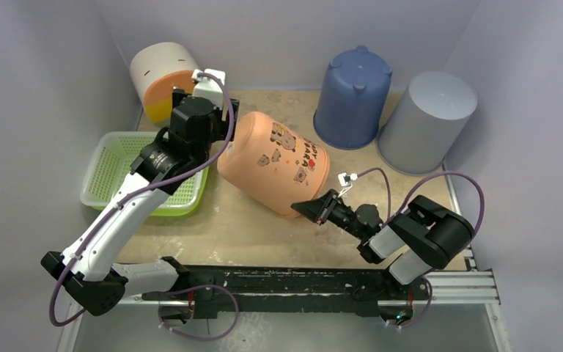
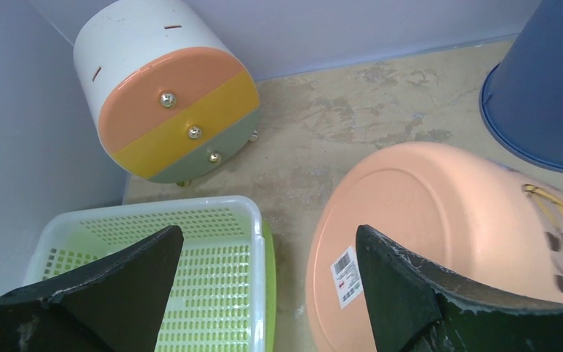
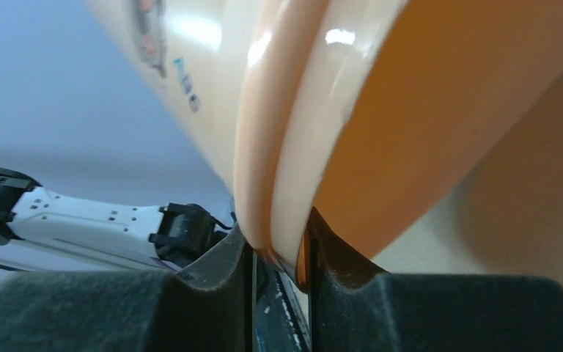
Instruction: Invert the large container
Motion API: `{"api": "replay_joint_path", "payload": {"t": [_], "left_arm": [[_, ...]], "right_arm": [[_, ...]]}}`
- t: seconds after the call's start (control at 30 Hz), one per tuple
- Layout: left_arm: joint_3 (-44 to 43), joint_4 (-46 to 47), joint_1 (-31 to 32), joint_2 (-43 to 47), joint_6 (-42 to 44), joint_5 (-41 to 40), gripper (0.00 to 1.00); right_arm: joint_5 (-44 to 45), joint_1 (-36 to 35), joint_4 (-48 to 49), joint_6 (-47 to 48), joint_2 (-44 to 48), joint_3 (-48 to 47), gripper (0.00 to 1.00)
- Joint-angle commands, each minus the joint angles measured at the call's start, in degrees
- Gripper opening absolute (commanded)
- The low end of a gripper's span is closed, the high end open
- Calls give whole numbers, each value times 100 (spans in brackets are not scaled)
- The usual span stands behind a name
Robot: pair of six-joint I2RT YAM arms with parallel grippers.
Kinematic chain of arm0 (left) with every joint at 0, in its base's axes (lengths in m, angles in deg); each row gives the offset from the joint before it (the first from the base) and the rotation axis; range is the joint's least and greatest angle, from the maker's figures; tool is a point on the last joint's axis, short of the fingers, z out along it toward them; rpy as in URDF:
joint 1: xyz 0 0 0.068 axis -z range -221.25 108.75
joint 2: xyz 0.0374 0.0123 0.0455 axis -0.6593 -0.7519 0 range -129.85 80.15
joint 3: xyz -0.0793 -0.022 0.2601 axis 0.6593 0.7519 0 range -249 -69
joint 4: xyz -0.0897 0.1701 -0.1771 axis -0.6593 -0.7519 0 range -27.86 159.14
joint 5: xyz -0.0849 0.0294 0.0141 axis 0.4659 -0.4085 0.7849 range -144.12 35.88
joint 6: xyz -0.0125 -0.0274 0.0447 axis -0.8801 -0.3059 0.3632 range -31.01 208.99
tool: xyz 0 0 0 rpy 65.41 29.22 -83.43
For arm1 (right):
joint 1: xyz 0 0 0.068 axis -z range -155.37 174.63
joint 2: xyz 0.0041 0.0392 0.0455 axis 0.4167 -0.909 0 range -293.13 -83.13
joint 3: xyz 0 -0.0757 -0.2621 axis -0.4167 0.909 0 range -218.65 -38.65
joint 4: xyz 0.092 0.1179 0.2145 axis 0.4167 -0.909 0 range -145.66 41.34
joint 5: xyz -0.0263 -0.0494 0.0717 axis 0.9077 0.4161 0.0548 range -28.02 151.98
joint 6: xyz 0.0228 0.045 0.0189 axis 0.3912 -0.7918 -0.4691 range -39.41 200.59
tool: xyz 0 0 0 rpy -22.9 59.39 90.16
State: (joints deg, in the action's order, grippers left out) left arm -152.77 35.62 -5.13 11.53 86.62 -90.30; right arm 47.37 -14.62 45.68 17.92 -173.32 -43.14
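Observation:
The large container is an orange bucket (image 1: 275, 163) with bear prints, tilted on its side in the middle of the table, base toward the left. My right gripper (image 1: 309, 208) is shut on its rim (image 3: 287, 176), one finger outside and one inside the mouth. My left gripper (image 1: 216, 110) is open at the bucket's base, its fingers (image 2: 392, 282) spread wide; the flat base with a barcode label (image 2: 346, 276) lies just under the right finger. I cannot tell whether that finger touches the base.
A green perforated basket (image 1: 121, 167) stands left of the bucket, under the left arm. A white, orange and yellow drum (image 1: 157, 77) lies at the back left. An inverted blue bucket (image 1: 353, 97) and an inverted grey bucket (image 1: 427, 121) stand at the back right.

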Motion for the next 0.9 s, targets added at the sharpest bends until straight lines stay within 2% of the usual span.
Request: {"api": "replay_joint_path", "payload": {"t": [0.0,0.2,0.5,0.6,0.63,0.67,0.7,0.87], "left_arm": [[44,282,0,2,-36,62,85],[79,329,1,7,-5,65,85],[144,276,1,59,92,-20,85],[177,256,-1,68,98,-33,85],[189,240,1,68,97,-45,85],[183,221,-3,72,97,-53,85],[185,207,4,69,95,-55,85],[169,211,0,95,41,-30,85]], "right_arm": [[433,192,2101,-201,-761,786,25],[511,445,2106,-201,-807,792,29],[672,837,2075,-103,-1081,792,43],[706,847,2116,-102,-1297,792,57],[705,841,2124,-83,-1329,792,65],[679,840,2131,-79,-1323,792,92],[653,842,2125,-74,-1293,791,99],[630,839,1928,-46,-915,792,100]]}}
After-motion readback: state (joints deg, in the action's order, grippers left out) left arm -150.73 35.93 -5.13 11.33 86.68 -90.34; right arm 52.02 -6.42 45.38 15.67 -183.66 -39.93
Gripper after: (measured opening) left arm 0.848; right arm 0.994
